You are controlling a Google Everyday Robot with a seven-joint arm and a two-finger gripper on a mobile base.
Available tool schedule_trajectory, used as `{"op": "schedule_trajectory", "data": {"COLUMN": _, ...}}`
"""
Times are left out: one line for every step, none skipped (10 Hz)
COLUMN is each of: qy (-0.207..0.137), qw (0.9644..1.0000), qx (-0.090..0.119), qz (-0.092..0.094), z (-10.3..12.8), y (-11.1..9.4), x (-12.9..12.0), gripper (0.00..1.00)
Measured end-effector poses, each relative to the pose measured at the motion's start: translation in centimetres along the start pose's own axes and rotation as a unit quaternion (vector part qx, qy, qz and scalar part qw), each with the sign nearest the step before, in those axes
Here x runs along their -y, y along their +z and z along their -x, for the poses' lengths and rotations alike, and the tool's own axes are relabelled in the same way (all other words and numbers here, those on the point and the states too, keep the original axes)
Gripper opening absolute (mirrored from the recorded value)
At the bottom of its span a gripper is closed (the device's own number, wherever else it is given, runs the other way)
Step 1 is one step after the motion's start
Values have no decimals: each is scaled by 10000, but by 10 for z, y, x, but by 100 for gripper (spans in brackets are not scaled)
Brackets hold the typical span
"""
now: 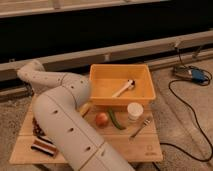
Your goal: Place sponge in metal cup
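Observation:
A flat striped block (44, 146), dark, white and red, lies at the table's front left, partly behind my arm; it may be the sponge. I see no metal cup; the only cup is a white one (134, 111) in front of the yellow bin (145, 95). My arm (65, 120) rises from the bottom edge, bends at an elbow (31, 75) at the far left and folds back towards the bin. The gripper is hidden behind the arm, somewhere by the bin's left side.
The bin holds a white-handled tool (123, 88). On the wooden table (140, 147) lie an orange-red fruit (102, 119), a green vegetable (116, 120), a fork (140, 128), a yellow item (85, 108) and dark grapes (36, 126). Cables and a blue device (192, 75) lie on the floor to the right.

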Motion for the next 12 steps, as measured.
{"op": "schedule_trajectory", "data": {"qy": -4, "qw": 10000, "qx": 1, "qz": -49, "z": 0, "y": 3, "x": -1, "gripper": 34}}
{"op": "schedule_trajectory", "data": {"qy": -13, "qw": 10000, "qx": 7, "qz": -87, "z": -1, "y": 5, "x": -1, "gripper": 23}}
{"op": "schedule_trajectory", "data": {"qy": -19, "qw": 9999, "qx": 10, "qz": -101, "z": -1, "y": 5, "x": 0, "gripper": 15}}
{"op": "schedule_trajectory", "data": {"qy": -9, "qw": 9999, "qx": 8, "qz": -103, "z": 0, "y": 4, "x": 2, "gripper": 4}}
{"op": "schedule_trajectory", "data": {"qy": -12, "qw": 9999, "qx": 5, "qz": -106, "z": -1, "y": 4, "x": 2, "gripper": 1}}
{"op": "schedule_trajectory", "data": {"qy": -23, "qw": 9999, "qx": 7, "qz": -107, "z": -1, "y": 4, "x": 0, "gripper": 0}}
{"op": "schedule_trajectory", "data": {"qy": -44, "qw": 9999, "qx": 19, "qz": -127, "z": -2, "y": 4, "x": 1, "gripper": 0}}
{"op": "schedule_trajectory", "data": {"qy": -182, "qw": 9998, "qx": 22, "qz": -108, "z": -10, "y": 0, "x": 3, "gripper": 0}}
{"op": "schedule_trajectory", "data": {"qy": -375, "qw": 9993, "qx": 59, "qz": -63, "z": -21, "y": -11, "x": 6, "gripper": 0}}
{"op": "schedule_trajectory", "data": {"qy": -531, "qw": 9986, "qx": 45, "qz": -51, "z": -32, "y": -20, "x": 12, "gripper": 0}}
{"op": "schedule_trajectory", "data": {"qy": -752, "qw": 9972, "qx": 31, "qz": -32, "z": -47, "y": -30, "x": 19, "gripper": 0}}
{"op": "schedule_trajectory", "data": {"qy": -1031, "qw": 9947, "qx": 1, "qz": -1, "z": -70, "y": -46, "x": 25, "gripper": 0}}
